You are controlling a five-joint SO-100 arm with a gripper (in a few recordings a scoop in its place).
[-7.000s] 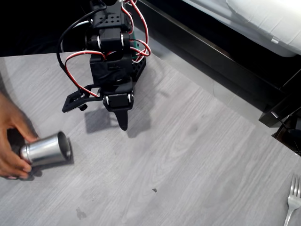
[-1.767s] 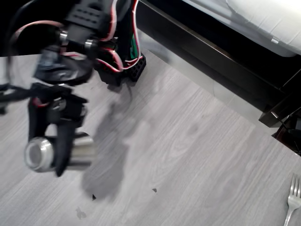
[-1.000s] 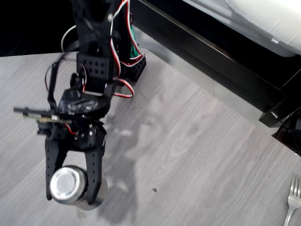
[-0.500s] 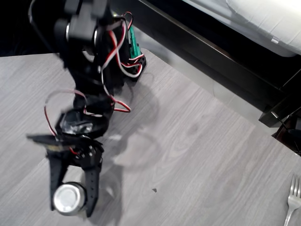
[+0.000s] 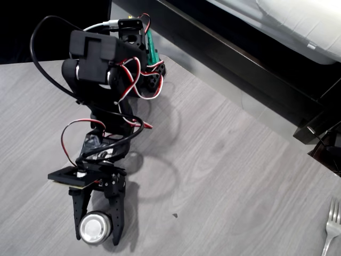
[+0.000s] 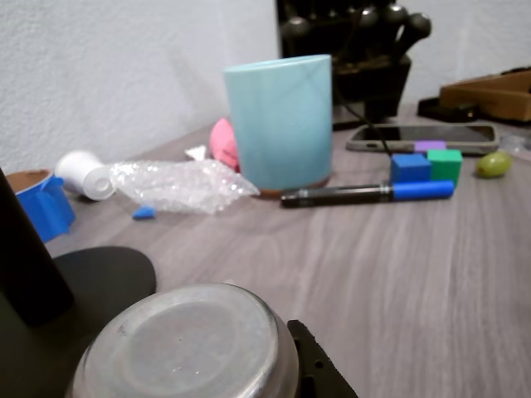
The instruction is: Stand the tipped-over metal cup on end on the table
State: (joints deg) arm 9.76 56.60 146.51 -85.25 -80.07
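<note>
Metal cup [image 5: 96, 228] clamped upright between the two black fingers of the tool [image 5: 99, 218], near the lower left of the desk [image 5: 224, 176] in the overhead view, flat closed bottom turned up toward the camera. Seen in the wrist view as a round dull steel disc [image 6: 187, 344] right in front of the lens, one dark finger [image 6: 29, 274] to its left, another black part at lower right. Held across the body, most likely so the axis stays vertical and the flared rim can meet the desk squarely. Cannot tell whether the rim is already touching the wood or hanging just above it; shadow sits close beside the cup, so low at any rate. Judged to be the setting-down step, task nearly finished but grip not yet let go. Next move probably wants a gentle, even parting of the fingers and a straight lift, since a thin steel tumbler tips easily if one finger drags.

Arm [image 5: 104, 69] folded over and reaching down from its base at the desk's upper edge, red and white wires looping along it. Fork [image 5: 332, 224] far off at the lower right edge, well apart. In the wrist view, beyond the cup: pale blue tumbler [image 6: 280, 123], pen [image 6: 365, 192], bubble wrap [image 6: 178, 184], small blue and green blocks [image 6: 427, 166], phone [image 6: 423, 135].
</note>
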